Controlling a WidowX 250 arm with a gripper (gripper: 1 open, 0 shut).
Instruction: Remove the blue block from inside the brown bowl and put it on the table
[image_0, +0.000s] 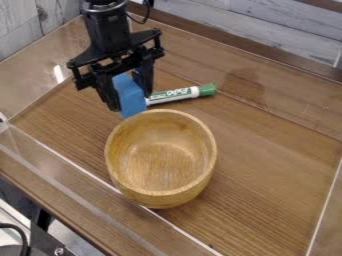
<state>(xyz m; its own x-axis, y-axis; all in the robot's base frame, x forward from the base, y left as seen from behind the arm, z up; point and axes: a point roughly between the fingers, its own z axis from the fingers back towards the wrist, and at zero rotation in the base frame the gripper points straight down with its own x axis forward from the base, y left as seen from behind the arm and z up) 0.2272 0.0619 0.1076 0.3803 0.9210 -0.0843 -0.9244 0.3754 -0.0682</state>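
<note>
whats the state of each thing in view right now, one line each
tool: pointing down, shut on the blue block
blue block: held between the tool's fingers, out of the bowl, above the table behind the bowl's rim
brown bowl: upright on the table, empty
marker: lying flat on the table behind the bowl, cap on
table: bears the bowl and marker
</note>
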